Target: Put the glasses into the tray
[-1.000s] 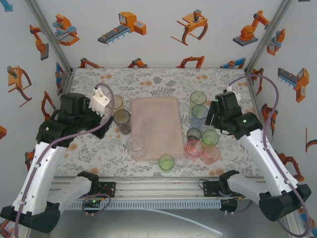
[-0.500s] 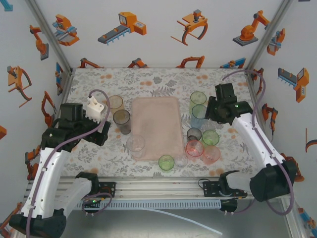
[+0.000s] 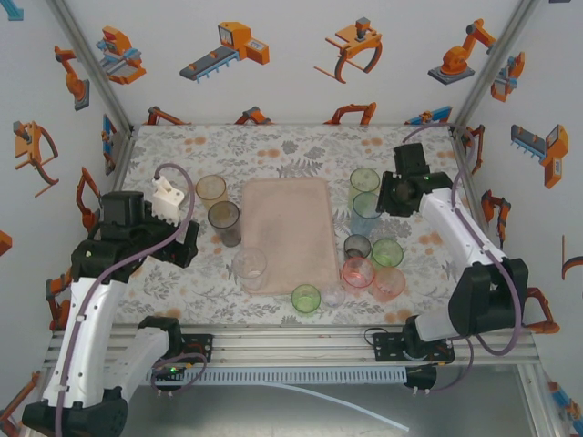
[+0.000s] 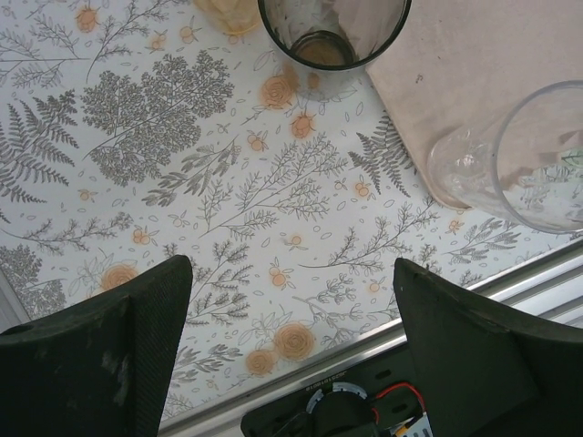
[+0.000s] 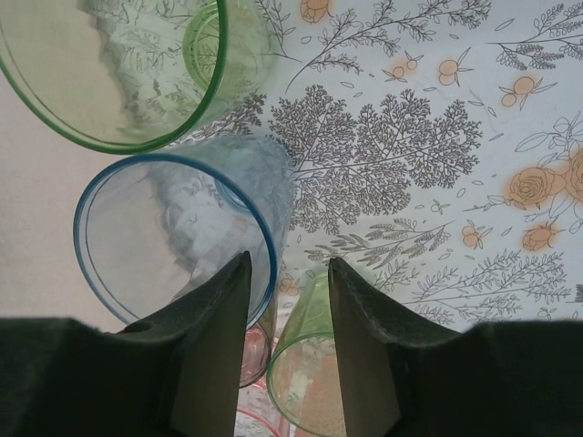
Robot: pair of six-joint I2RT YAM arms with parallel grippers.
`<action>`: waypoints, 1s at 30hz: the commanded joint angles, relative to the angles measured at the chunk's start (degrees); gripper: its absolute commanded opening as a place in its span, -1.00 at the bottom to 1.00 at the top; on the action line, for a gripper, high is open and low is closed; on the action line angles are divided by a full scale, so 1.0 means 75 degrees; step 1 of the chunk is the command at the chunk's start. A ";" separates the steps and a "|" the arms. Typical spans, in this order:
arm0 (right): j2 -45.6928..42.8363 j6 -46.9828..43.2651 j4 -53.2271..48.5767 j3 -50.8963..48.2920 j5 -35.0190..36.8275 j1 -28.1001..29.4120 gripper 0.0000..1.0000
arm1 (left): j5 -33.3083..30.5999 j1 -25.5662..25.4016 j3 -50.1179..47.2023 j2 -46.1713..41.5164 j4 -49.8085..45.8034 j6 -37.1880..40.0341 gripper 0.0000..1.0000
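Observation:
The pale pink tray lies mid-table with a clear glass on its front left corner. Glasses stand either side of it. On its right are a green glass, a blue glass and several more nearer the front. My right gripper hangs over the blue glass, one finger above its inside and one outside its right wall, with a gap left between the jaws. Left of the tray stand an orange-tinted glass and a smoky glass. My left gripper is open over bare tabletop.
In the left wrist view the left gripper is above the table's front metal rail, with the smoky glass and clear glass ahead. A green glass and a pink one sit under the right gripper.
The right gripper has moved toward the far side, onto the blue glass, and its jaws have narrowed. The left gripper has moved only a little and is still to the left of the smoky glass.

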 commanded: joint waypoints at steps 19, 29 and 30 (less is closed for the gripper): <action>0.0626 -0.0501 -0.0063 0.0515 -0.0031 -0.0113 -0.75 | 0.0561 0.0204 -0.0231 -0.0171 0.0071 -0.0229 0.69; 0.0549 -0.0559 -0.0322 0.0711 -0.0018 -0.0134 -0.94 | 0.0584 0.0227 -0.0275 -0.0278 0.0052 -0.0235 0.70; 0.0539 -0.0599 -0.0388 0.0746 -0.0018 -0.0134 -0.95 | 0.0584 0.0222 -0.0259 -0.0269 0.0056 -0.0233 0.70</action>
